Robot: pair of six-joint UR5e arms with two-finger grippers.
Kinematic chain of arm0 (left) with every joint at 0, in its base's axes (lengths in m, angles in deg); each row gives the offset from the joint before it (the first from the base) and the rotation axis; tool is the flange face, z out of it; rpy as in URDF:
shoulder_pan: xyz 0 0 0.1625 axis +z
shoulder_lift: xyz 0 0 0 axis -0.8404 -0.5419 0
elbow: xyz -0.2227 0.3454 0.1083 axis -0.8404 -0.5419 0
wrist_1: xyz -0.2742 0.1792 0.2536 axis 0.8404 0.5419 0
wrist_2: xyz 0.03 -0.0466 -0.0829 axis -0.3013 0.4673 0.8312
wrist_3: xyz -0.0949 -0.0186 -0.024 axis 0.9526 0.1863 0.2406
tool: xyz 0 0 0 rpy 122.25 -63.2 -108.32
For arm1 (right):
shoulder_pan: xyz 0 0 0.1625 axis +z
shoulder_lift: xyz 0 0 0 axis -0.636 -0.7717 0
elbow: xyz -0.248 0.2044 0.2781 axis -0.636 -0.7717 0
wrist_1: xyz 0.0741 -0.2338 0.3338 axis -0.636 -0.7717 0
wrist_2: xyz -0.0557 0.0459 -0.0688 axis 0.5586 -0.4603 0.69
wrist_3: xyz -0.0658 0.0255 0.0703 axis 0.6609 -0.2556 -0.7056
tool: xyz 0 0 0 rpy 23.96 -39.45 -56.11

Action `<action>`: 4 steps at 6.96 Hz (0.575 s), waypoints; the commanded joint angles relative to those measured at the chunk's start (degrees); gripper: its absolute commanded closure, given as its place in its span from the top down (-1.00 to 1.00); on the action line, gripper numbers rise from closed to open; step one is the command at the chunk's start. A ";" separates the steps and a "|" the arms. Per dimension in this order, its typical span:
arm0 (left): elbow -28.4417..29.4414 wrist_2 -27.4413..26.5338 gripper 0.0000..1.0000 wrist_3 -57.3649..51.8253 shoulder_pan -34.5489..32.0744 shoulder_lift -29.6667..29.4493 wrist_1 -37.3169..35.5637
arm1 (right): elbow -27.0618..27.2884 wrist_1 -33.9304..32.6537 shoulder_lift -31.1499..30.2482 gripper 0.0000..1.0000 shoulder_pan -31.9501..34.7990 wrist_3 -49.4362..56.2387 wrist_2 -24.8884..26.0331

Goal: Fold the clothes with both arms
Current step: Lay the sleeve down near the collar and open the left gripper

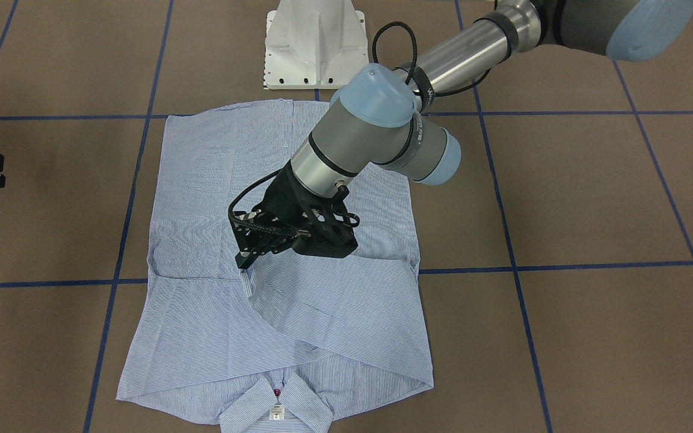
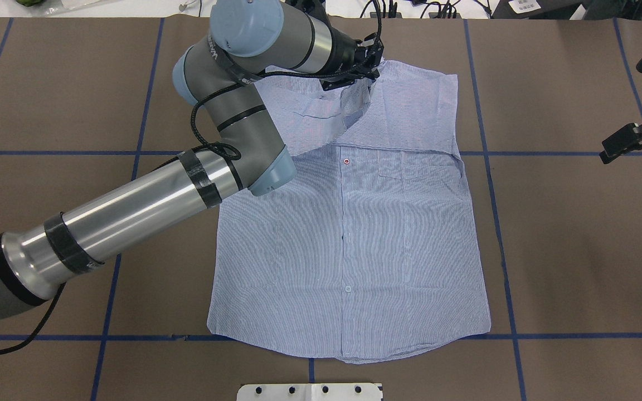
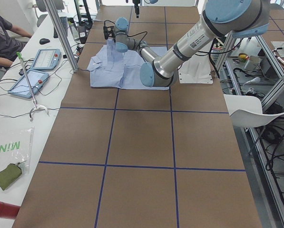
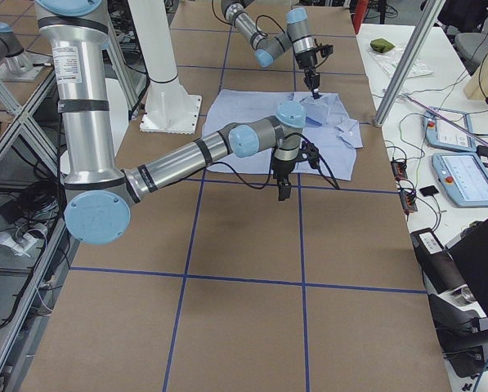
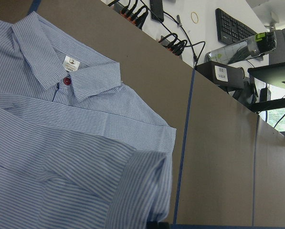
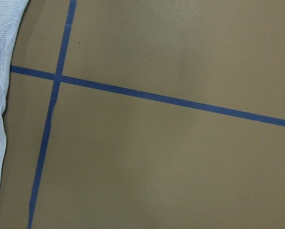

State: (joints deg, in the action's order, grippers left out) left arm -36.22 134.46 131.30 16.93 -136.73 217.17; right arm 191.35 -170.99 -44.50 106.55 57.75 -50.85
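Note:
The light blue striped shirt (image 1: 202, 180) lies front up on the brown table, with its collar and white neck label (image 1: 277, 412) at the far side from me. It also shows in the overhead view (image 2: 354, 250). My left gripper (image 1: 245, 264) is shut on the end of a sleeve (image 1: 334, 313) and holds it lifted over the chest; it also shows from above (image 2: 357, 78). The left wrist view shows the cuff (image 5: 147, 186) close below the camera. My right gripper (image 2: 611, 153) hangs over bare table beside the shirt, holding nothing; I cannot tell whether it is open or shut.
My white pedestal base (image 1: 316, 48) stands at the shirt's hem side. Blue tape lines (image 6: 156, 98) grid the table. An operators' bench with tablets (image 3: 37, 71) and a seated person (image 3: 4, 38) runs along the collar side.

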 commanded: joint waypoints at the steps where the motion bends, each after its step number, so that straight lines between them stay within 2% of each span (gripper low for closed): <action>1: 0.58 -0.54 -1.00 0.01 1.23 -0.48 1.90 | -1.29 0.07 0.03 1.00 0.00 0.96 0.09; 4: 1.10 -0.63 -1.00 0.01 1.67 -0.83 2.79 | -1.48 -0.02 0.29 1.00 0.00 1.06 0.09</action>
State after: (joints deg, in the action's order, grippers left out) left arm -35.47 133.87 131.31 18.50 -137.40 219.47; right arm 189.92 -170.94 -44.34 106.55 58.82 -50.77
